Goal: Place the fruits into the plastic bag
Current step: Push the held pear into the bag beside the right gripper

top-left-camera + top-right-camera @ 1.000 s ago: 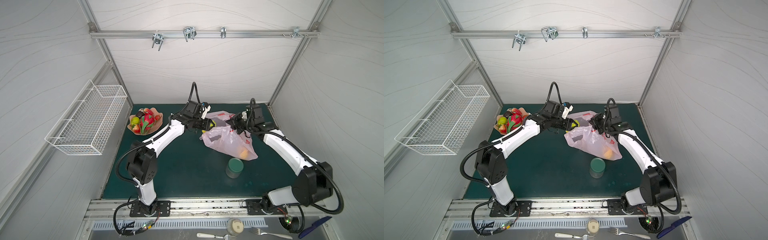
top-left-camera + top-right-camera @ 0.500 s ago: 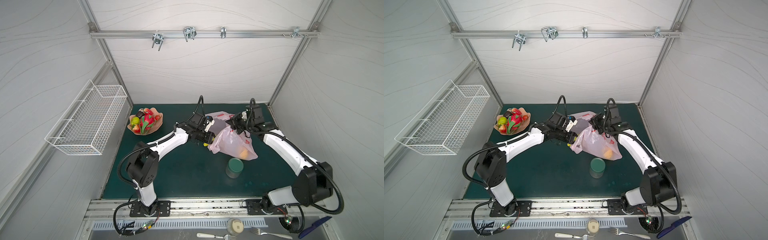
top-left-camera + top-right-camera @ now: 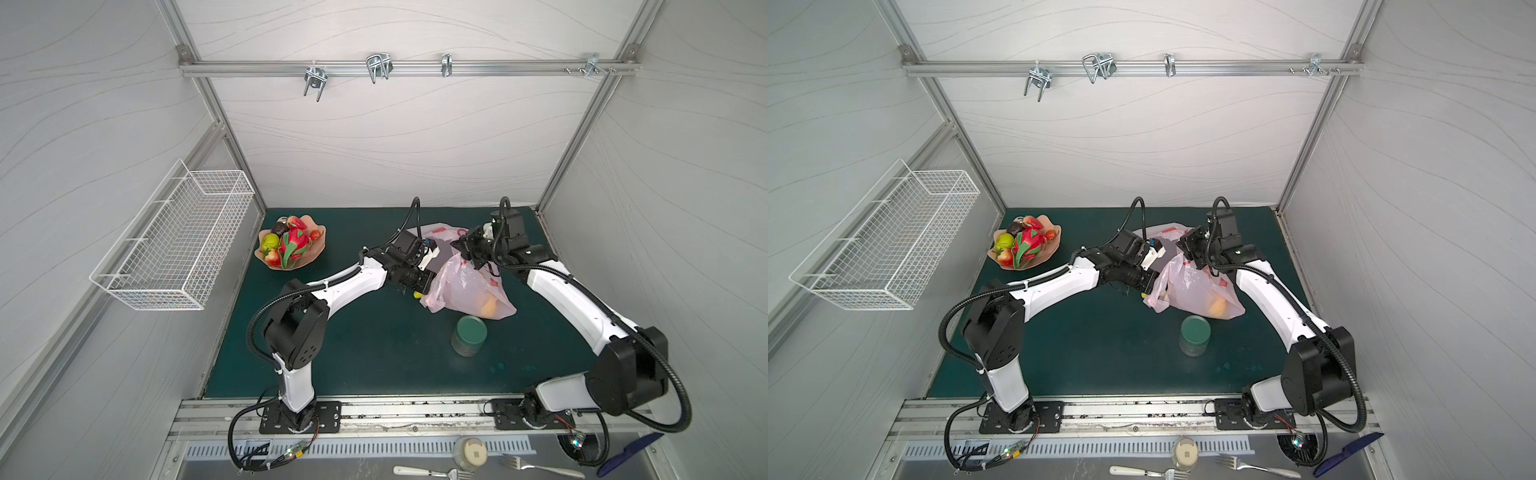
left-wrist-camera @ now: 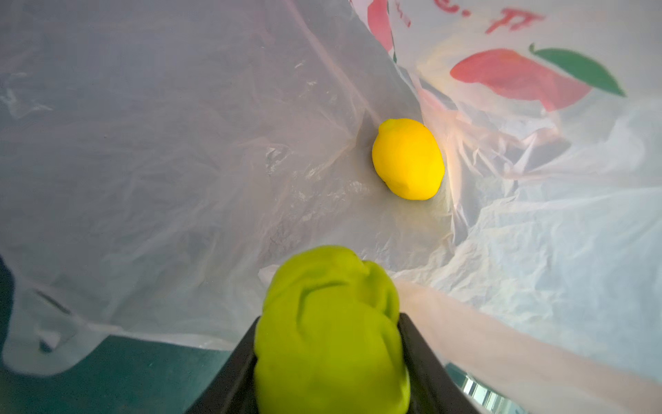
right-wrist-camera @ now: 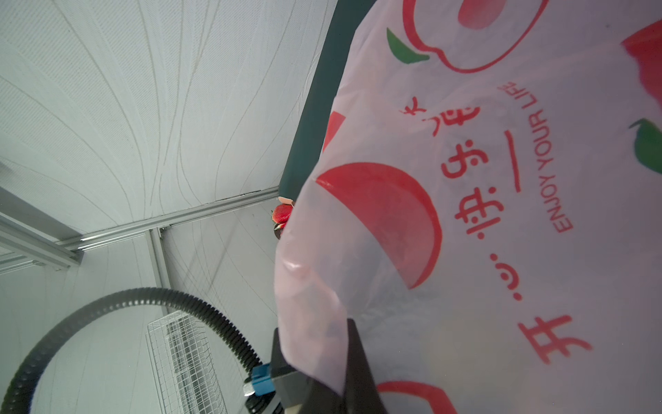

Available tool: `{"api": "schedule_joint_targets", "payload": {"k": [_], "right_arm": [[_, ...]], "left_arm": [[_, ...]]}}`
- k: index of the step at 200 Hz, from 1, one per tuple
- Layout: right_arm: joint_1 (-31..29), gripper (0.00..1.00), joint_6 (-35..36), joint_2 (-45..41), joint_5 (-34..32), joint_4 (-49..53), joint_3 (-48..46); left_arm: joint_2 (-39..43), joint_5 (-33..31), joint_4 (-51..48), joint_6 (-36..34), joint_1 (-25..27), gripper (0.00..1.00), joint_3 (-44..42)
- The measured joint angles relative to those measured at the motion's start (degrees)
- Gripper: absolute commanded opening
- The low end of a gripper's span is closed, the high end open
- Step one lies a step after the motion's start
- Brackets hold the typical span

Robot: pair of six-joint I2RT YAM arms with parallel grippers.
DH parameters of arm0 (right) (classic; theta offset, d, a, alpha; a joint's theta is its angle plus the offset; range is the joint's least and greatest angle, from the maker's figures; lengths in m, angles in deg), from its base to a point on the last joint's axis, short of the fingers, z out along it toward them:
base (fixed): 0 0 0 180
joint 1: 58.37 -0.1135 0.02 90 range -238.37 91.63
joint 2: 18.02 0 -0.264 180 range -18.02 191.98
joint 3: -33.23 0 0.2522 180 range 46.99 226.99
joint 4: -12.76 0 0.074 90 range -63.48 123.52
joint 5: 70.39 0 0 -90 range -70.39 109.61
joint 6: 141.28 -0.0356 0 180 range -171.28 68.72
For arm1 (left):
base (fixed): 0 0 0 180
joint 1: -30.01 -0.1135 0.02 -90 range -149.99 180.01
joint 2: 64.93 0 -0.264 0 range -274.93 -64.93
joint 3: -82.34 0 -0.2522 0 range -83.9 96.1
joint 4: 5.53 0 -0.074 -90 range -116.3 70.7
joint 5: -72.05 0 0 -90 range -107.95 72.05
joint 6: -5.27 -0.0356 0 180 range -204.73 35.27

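The pale pink plastic bag (image 3: 469,286) (image 3: 1192,286) lies at the back right of the green mat. My right gripper (image 3: 477,264) (image 5: 317,344) is shut on its upper edge and holds it up. My left gripper (image 3: 417,292) (image 4: 329,320) is at the bag's mouth, shut on a green lime (image 4: 329,333). A yellow lemon (image 4: 408,159) lies inside the bag, and an orange fruit (image 3: 488,305) shows through the plastic. More fruits sit in the dish (image 3: 318,245): a dragon fruit (image 3: 294,243), a lime (image 3: 271,240), strawberries (image 3: 272,257) and a dark brown one (image 3: 279,227).
A green-lidded glass jar (image 3: 468,334) stands on the mat just in front of the bag. A white wire basket (image 3: 183,241) hangs on the left wall. Forks and a small round tin lie beyond the table's front rail.
My left gripper has come down and forward from above the bag to its mouth, carrying the lime. The bag's near side has shifted with it. The right arm has held still.
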Motion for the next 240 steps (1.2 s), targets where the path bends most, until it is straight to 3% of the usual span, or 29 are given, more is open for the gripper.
{"api": "schedule_joint_targets", "payload": {"k": [132,184,240], "right_arm": [[-1.5,0.0,-3.0,-2.3,-1.9,-1.1,-3.2],[-1.5,0.0,-5.0,-4.6,-4.0,-3.7,-6.2],[-1.8,0.0,-6.4,-4.9,-3.9,-4.0,-8.2]], "left_arm": [[-13.5,2.2,-6.2,-2.0,3.1,0.35,15.6],[-16.6,3.8,-7.2,3.0,4.5,0.47,19.7],[-19.6,5.7,-3.7,14.6,5.5,0.64,20.6]]}}
